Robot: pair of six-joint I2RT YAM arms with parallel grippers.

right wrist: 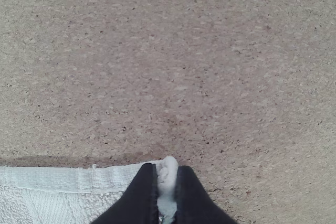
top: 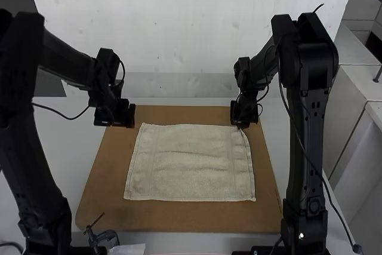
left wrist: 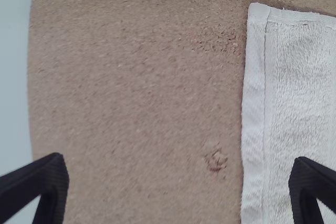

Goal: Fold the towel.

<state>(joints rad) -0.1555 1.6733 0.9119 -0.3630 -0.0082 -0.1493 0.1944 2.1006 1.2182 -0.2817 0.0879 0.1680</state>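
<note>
The cream towel [top: 191, 162] lies spread on the brown board, its far right corner pinched up. At that corner is my right gripper [top: 241, 125]; in the right wrist view the right gripper [right wrist: 167, 187] is shut on the towel's corner [right wrist: 168, 167], with cloth between its fingers. Just beyond the towel's far left corner, above the board's edge, is my left gripper [top: 114, 121]. Seen in the left wrist view, the left gripper [left wrist: 181, 182] stands wide open, holding nothing, with the towel's side edge [left wrist: 253, 103] partly between its fingers and below them.
The brown board [top: 179, 222] lies on a white table [top: 54, 141], with a pale wall just behind. At the near left edge are a small metal clamp [top: 104, 238] and a white piece of paper [top: 128, 249]. Cables hang along both arms.
</note>
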